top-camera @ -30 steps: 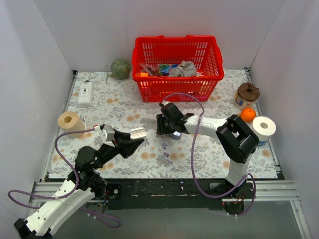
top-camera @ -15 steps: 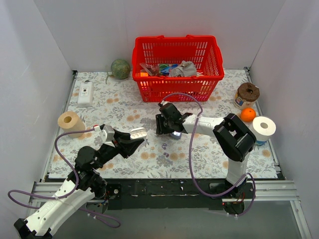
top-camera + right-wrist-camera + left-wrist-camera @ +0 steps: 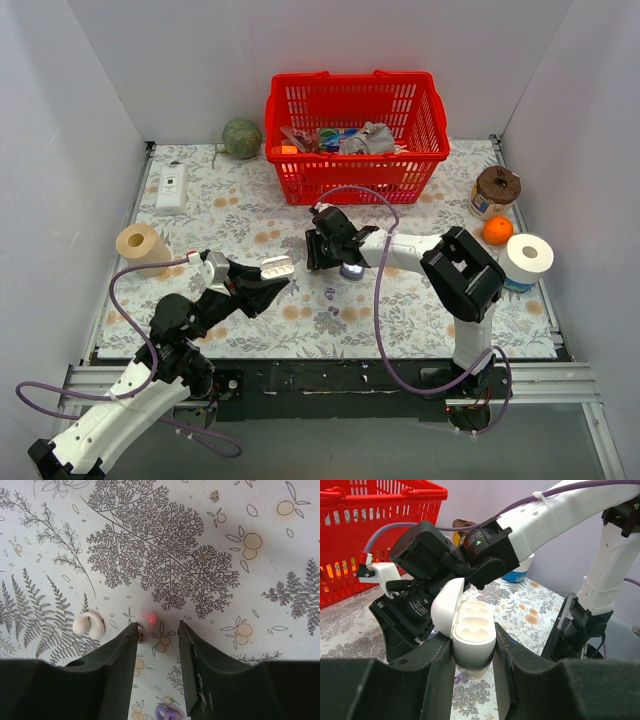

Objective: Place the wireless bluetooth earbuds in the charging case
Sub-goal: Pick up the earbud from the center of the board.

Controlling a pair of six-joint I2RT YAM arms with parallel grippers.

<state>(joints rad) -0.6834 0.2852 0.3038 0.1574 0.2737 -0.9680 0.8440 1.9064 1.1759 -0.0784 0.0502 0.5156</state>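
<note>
Two tiny purple earbuds (image 3: 330, 293) (image 3: 333, 311) lie on the floral cloth in front of my right gripper (image 3: 335, 262). One shows at the bottom of the right wrist view (image 3: 167, 713). A lavender glossy object (image 3: 350, 270) shows under the right gripper, mostly hidden. The right gripper (image 3: 157, 625) points down, open and empty. A whitish bud with a red light (image 3: 147, 617) touches its left fingertip. My left gripper (image 3: 272, 272) is shut on a white case with its lid open (image 3: 470, 625), held above the cloth, with a purple bud (image 3: 456, 680) below it.
A white C-shaped bud (image 3: 89, 625) lies left of the right gripper. A red basket (image 3: 355, 135) with items stands at the back. A paper roll (image 3: 140, 245) is at the left. A jar (image 3: 496, 188), an orange (image 3: 497, 230) and another roll (image 3: 528, 258) are at the right.
My right gripper has shifted slightly to the left over the cloth. The left gripper and its white case have not moved.
</note>
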